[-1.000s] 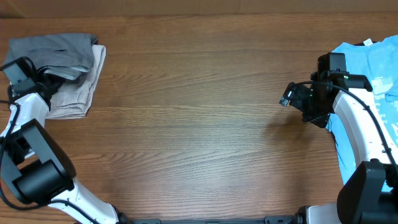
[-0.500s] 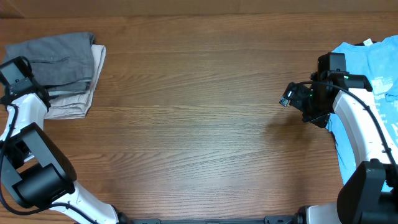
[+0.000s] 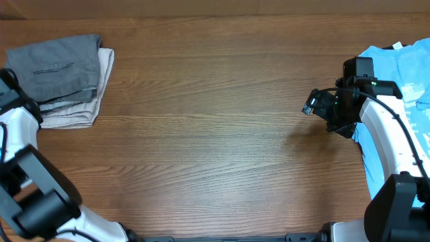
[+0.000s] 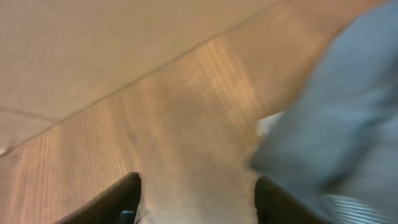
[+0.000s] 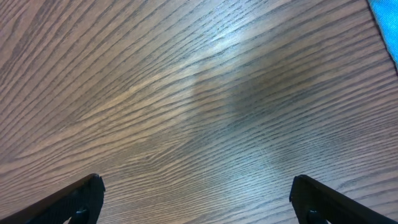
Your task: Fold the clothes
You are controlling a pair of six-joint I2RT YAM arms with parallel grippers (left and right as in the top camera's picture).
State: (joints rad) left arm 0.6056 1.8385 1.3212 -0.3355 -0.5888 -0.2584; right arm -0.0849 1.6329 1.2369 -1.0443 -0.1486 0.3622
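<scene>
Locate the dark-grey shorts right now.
Overhead view: the dark-grey shorts lie folded at the table's far-left corner, stacked on the beige garment, which shows along their right and near edges.

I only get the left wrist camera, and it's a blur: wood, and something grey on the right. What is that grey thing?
Observer: Dark-grey shorts, laid on top of a beige garment at the far left corner of the table.
Operator: And what is the other arm up to?
Observer: The right gripper hangs open over bare wood, holding nothing, beside a light-blue T-shirt at the table's right edge.
</scene>
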